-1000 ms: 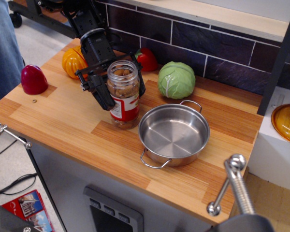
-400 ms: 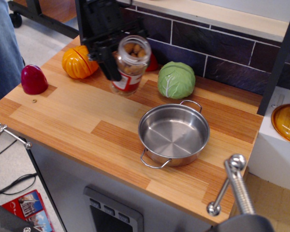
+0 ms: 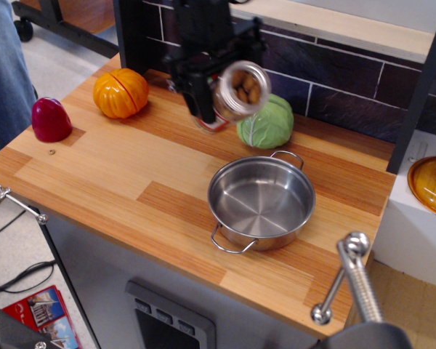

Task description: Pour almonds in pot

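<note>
**Jar of almonds held tilted above the worktop, behind the pot**

The almonds (image 3: 245, 89) show as brown nuts through the open mouth of a clear jar (image 3: 236, 93), which sits in the upper middle of the frame. The jar is tipped well over, its mouth turned toward the camera and to the right, and it is off the worktop (image 3: 123, 171). A bit of its red and white label shows at the lower left end. The gripper (image 3: 212, 87), a black assembly coming down from the top of the frame, has its fingers closed on the jar's body; the motion blur hides the finer detail of the grip.

The pot (image 3: 261, 201) stands empty on the worktop, below and slightly right of the jar, in the centre of the frame, with one wire handle toward the camera and one toward the back.

Just behind the pot and partly hidden by the jar is a green cabbage (image 3: 270, 123). An orange pumpkin (image 3: 120, 92) sits at the upper left, and a dark red piece (image 3: 51, 119) lies near the left edge. An orange glass lid (image 3: 432, 185) rests on a white surface at the right edge.
</note>
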